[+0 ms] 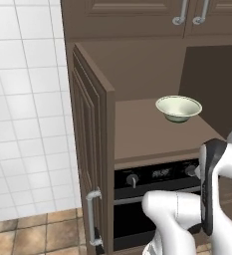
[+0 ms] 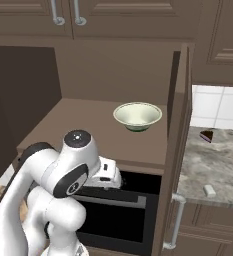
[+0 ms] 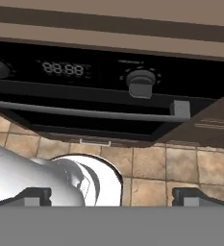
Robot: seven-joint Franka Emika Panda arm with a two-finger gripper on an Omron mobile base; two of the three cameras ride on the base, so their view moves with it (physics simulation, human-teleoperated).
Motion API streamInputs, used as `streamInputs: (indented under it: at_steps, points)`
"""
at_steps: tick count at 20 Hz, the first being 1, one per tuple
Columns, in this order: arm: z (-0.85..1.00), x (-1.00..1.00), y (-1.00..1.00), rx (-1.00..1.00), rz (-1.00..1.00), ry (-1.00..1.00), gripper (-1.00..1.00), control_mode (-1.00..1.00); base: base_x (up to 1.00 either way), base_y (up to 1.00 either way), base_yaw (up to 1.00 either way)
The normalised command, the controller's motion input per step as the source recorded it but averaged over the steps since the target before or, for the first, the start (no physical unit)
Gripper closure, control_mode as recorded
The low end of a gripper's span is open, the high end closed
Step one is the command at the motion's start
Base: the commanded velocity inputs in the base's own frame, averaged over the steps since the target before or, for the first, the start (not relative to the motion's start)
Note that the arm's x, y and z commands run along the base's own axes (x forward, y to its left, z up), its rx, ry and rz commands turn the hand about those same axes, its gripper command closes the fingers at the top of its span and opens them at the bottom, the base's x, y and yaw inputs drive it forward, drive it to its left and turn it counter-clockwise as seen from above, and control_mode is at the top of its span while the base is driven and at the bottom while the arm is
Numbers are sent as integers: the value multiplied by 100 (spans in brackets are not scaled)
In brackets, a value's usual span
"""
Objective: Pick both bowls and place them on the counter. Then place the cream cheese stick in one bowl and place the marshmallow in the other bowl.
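A pale cream bowl [image 1: 178, 108] [image 2: 137, 116] stands upright on the brown cabinet shelf, above the oven. The marbled counter [image 2: 215, 160] lies to the right, past the open cabinet door. Near its front edge rests a small white marshmallow [image 2: 209, 190]. The cream cheese stick is out of view. My gripper [image 3: 111, 196] is open with nothing between its fingertips [image 3: 34, 196]. It hangs below the shelf's front edge and looks at the oven front and the floor tiles, well short of the bowl.
The cabinet door [image 1: 90, 149] [image 2: 180, 125] stands open between shelf and counter. A dark cake slice [image 2: 206, 136] sits at the back of the counter. The black oven has a long handle [image 3: 84, 113], a knob [image 3: 141, 82] and a display [image 3: 63, 68].
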Motion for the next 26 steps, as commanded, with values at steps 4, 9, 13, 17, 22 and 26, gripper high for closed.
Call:
streamInputs:
  at_steps: [4,9,13,17,22,26]
  points:
    - [-6,24,13,-6,32,-14,-100,-100,0,0,0]
    - [-2,0,0,-2,0,-2,-100,-100,0,0,0]
    - [35,3,28,-10,-4,-3,-100,-100,0,0,0]
    - [42,16,35,-13,-2,-4,-100,-100,0,0,0]
    - [37,26,20,-11,0,-11,-100,-100,0,0,0]
    - [49,39,13,-16,0,-14,-100,-100,0,0,0]
